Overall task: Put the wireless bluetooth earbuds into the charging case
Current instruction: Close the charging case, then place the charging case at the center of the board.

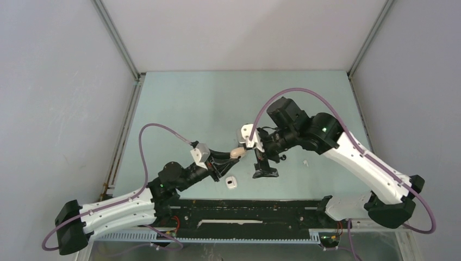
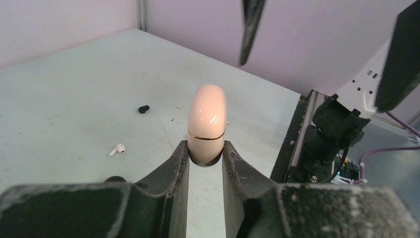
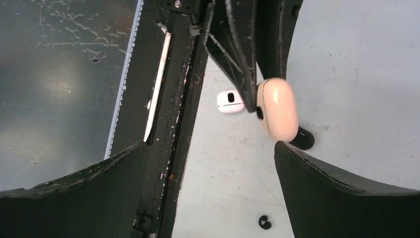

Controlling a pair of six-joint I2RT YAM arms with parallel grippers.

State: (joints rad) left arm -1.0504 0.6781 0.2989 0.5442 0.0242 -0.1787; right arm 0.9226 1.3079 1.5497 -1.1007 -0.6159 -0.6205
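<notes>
My left gripper (image 2: 205, 149) is shut on the lower end of a pale pink charging case (image 2: 207, 119) with a gold seam and holds it closed above the table; it also shows in the top view (image 1: 237, 153). My right gripper (image 3: 210, 148) is open and empty, pointing down just above the pink case (image 3: 278, 109), whose end is near its right finger. A white earbud (image 2: 117, 149) and a black earbud (image 2: 143, 109) lie on the table beyond. The black earbud also shows in the right wrist view (image 3: 265, 222).
A white case (image 1: 232, 182) lies closed on the table near the front rail, also in the right wrist view (image 3: 230, 101). A black case (image 3: 303, 139) lies partly hidden behind the pink one. A black rail (image 1: 244, 209) runs along the table's near edge.
</notes>
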